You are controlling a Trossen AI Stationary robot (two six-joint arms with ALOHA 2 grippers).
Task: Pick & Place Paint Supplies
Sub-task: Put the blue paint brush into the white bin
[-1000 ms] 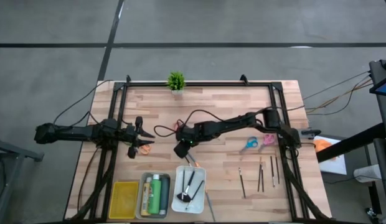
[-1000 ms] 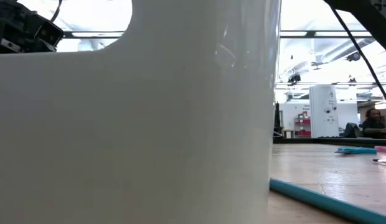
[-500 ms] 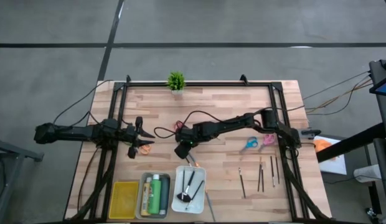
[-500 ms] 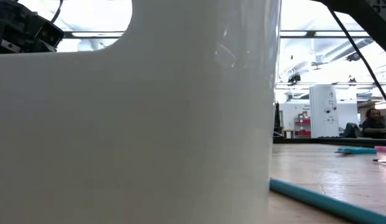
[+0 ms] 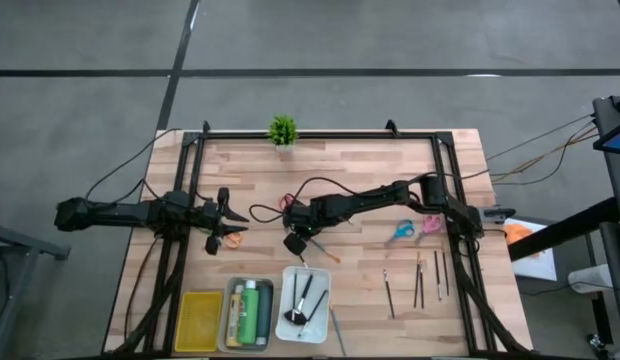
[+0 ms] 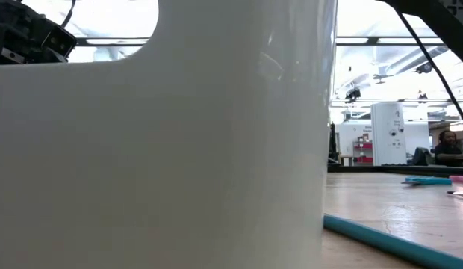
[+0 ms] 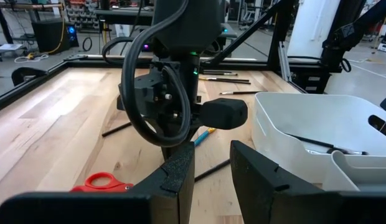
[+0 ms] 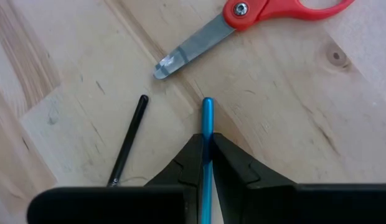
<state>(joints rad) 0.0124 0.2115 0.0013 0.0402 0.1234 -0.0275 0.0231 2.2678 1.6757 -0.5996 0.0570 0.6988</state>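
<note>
My right gripper (image 5: pixel 294 243) (image 8: pixel 207 144) hangs over the table's middle, just beyond the white tray (image 5: pixel 316 274), and is shut on a thin blue stick (image 8: pixel 207 115). The stick's orange-tipped end trails off to the gripper's right (image 5: pixel 328 256). Red scissors (image 8: pixel 277 12) (image 7: pixel 101 182) and a thin black brush (image 8: pixel 127 144) lie flat on the wood close by. My left gripper (image 5: pixel 226 222) (image 7: pixel 211 171) waits open at the table's left, next to the orange scissors (image 5: pixel 233 238). Green bottles (image 5: pixel 248 312) lie in the grey tray. My right gripper pinches the blue stick between its two fingers (image 8: pixel 193 158), a short way back from the stick's rounded end (image 8: pixel 207 102), which pokes out past the fingertips. The fingers come from above, slanting down. The stick runs along them, its orange end (image 5: pixel 330 258) trailing behind.
A yellow tray (image 5: pixel 200 320), the grey tray (image 5: pixel 233 318) and the white tray holding brushes line the near edge. Blue scissors (image 5: pixel 400 232), pink scissors (image 5: pixel 430 225) and several dark brushes (image 5: pixel 418 280) lie at right. A potted plant (image 5: pixel 282 130) stands at the far edge. Another blue stick (image 6: pixel 381 235) lies beside the white tray.
The right gripper has stayed almost in place above the white tray's far rim, and the stick in it has swung: its trailing orange end now points toward the table's right and near side instead of lying close under the gripper.
</note>
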